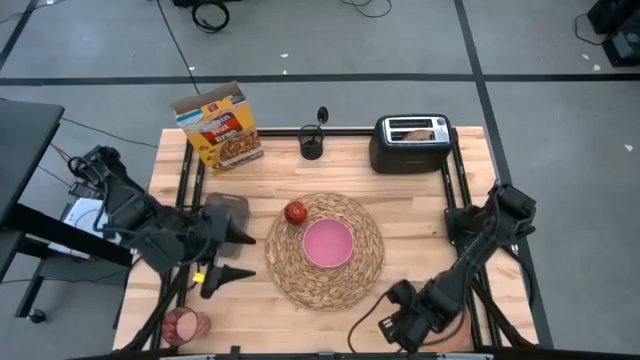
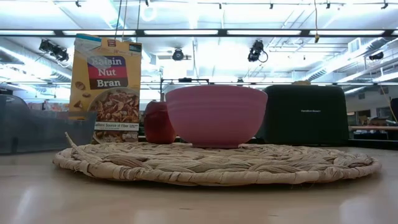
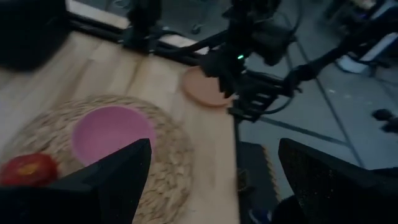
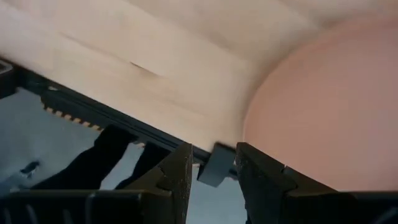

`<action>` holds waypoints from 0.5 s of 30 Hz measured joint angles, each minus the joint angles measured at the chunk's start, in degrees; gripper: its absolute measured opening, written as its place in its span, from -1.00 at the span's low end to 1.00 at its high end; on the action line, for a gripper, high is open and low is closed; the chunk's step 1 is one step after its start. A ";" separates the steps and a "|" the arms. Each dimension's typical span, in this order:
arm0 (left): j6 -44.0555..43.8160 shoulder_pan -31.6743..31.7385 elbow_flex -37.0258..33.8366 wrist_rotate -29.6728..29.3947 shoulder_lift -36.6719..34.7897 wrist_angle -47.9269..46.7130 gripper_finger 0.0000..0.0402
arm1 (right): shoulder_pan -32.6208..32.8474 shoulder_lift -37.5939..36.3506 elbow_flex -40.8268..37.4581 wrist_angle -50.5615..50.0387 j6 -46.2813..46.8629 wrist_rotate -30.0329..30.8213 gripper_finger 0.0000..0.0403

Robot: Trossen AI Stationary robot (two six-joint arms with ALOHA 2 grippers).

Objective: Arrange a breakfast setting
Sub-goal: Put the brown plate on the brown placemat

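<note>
Both arms matte black, chunky jointed links, black cables trailing along segments. Left tool [image 1: 228, 255]: two dark wedge fingers, yellow tag nr base. Right tool [image 1: 407, 322]: black housing, small green LED lit on body. Right fingers [image 4: 177, 171] dark, blunt, angular.

Bystanders at the back edge of the wooden table [image 1: 400, 215]

A yellow-and-blue cereal box [image 1: 218, 127] labelled Raisin Nut Bran stands upright at the far left corner, slightly angled. A black toaster [image 1: 412, 143] sits toward the far right corner, with something pale showing in its slot. Between the two, near the far edge, stands a small dark cup-like holder [image 1: 312, 145]. In the low view, ceiling lights and room fittings show behind the box and the toaster.
</note>
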 joint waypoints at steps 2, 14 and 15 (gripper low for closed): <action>-0.13 -1.77 0.00 -0.22 -0.04 1.72 0.78 | 1.21 0.85 -0.02 -0.16 2.48 -0.65 -0.35; -4.88 -9.03 0.02 -5.59 6.08 7.96 0.78 | 2.53 1.96 -3.46 0.76 3.65 0.38 -0.29; -5.21 -9.03 0.02 -5.66 6.34 7.99 0.78 | 2.42 1.96 -4.61 1.47 3.67 0.35 -0.29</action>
